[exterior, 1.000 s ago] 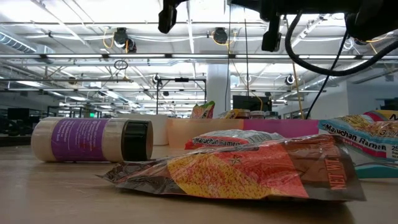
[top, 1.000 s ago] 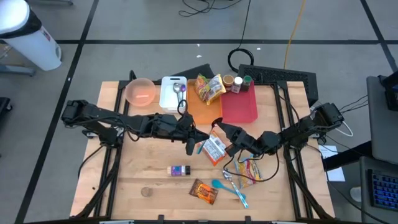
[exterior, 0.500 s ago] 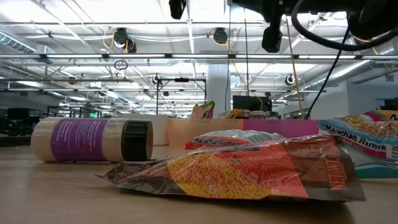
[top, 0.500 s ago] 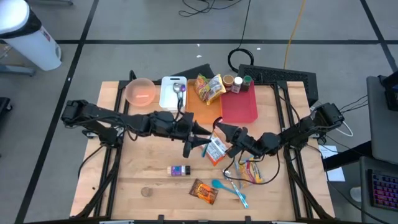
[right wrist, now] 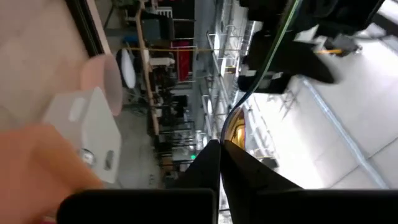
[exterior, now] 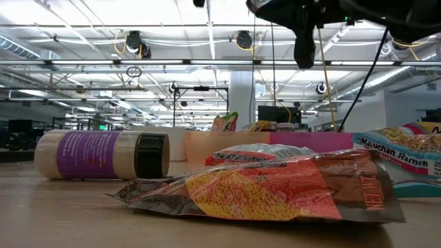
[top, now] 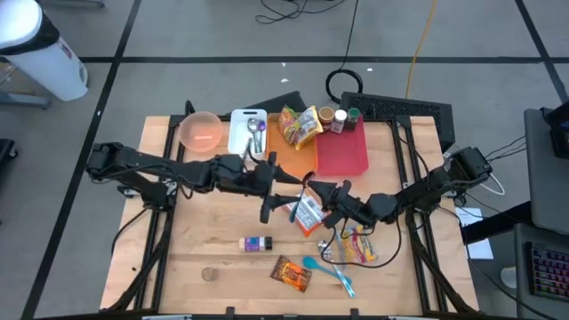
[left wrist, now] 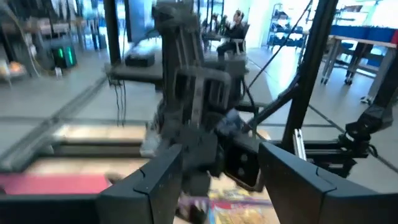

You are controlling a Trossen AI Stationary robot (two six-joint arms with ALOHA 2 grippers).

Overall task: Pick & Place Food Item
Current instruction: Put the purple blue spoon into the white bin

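The ramen packet (top: pixel 308 212) lies flat at the middle of the worktop (top: pixel 213 258). The left gripper (top: pixel 269 209) hangs just beside it with jaws apart, empty. The right gripper (top: pixel 313 187) hovers over the packet's far edge, jaws closed on nothing.

One pink bowl (top: pixel 201 131), two spice jars (top: pixel 332 116), one purple bottle (top: pixel 256 244), several spoons (top: pixel 256 131).

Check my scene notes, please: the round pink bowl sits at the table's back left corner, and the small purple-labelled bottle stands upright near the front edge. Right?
Not quite. The small purple-labelled bottle lies on its side, as the low view shows. The rest holds: the round pink bowl sits at the back left corner of the table, and the bottle is near the front edge.
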